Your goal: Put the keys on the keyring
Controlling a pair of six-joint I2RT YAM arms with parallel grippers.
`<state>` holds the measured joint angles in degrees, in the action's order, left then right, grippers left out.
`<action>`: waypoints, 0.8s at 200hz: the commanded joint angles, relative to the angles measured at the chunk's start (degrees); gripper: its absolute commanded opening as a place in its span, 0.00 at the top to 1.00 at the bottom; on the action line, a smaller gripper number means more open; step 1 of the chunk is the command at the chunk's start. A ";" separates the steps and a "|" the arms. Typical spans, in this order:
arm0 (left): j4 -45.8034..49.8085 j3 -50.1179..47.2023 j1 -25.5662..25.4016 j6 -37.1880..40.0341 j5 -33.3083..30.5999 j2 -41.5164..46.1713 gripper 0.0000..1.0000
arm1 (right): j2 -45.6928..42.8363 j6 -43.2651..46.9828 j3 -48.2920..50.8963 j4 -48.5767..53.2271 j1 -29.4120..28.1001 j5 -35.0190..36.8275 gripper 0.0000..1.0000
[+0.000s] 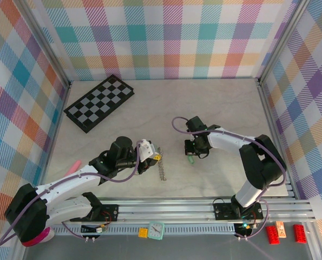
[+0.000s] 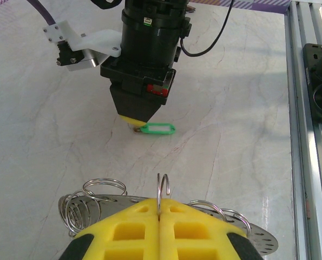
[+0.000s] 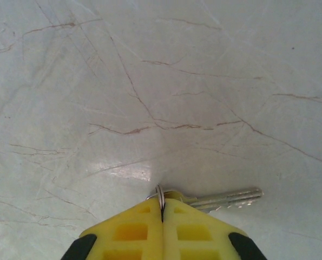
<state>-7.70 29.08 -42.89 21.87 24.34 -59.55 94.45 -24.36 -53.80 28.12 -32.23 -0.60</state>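
Left pincer [image 2: 161,205] is pressed together on an upright wire loop of the keyring [image 2: 90,201], whose coiled rim spreads to either side of the yellow fingers [image 2: 129,230], well above the desk [image 2: 52,141]. Right pincer [image 3: 162,206] is pinched shut on the small ring at the head of a silver key [image 3: 230,198], which lies flat on the desk. A green tag [image 2: 158,128] lies under the right pincer. The two pincers are near each other but apart.

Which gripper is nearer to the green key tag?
Right. The right gripper stands at the green key tag, shut on the small ring of its key. The left gripper is apart, shut on the keyring.
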 commanded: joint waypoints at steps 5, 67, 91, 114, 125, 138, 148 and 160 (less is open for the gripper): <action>-2.13 1.21 -0.39 -0.42 0.45 0.05 1.00 | -1.96 1.61 -0.46 0.56 -0.21 0.73 1.00; -0.88 2.03 -0.44 -4.29 -0.48 0.72 1.00 | -20.28 9.68 6.70 -8.28 -0.29 -8.18 1.00; -0.91 2.53 -0.44 -6.03 0.26 1.14 1.00 | -26.00 12.86 7.19 -8.65 -1.17 -12.93 1.00; -0.23 3.39 -0.44 -7.64 0.45 0.95 1.00 | -31.50 16.70 8.11 -9.08 -3.70 -14.55 1.00; -0.15 3.69 -0.41 -8.46 0.54 0.84 1.00 | -33.71 18.41 8.60 -9.30 -4.58 -15.40 1.00; -0.36 3.83 -0.43 -9.34 0.69 0.73 1.00 | -35.94 20.27 9.35 -9.68 -5.27 -17.18 1.00; -0.55 3.88 -0.41 -9.69 0.79 0.67 1.00 | -37.10 21.34 9.97 -9.98 -5.52 -18.52 1.00; -0.80 3.97 -0.42 -9.95 1.05 0.73 1.00 | -38.13 22.37 10.57 -10.23 -5.78 -20.48 1.00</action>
<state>-7.25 31.00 -42.89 14.06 24.12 -59.61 58.43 -7.07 -44.91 19.53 -37.54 -15.62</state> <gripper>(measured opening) 0.045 0.059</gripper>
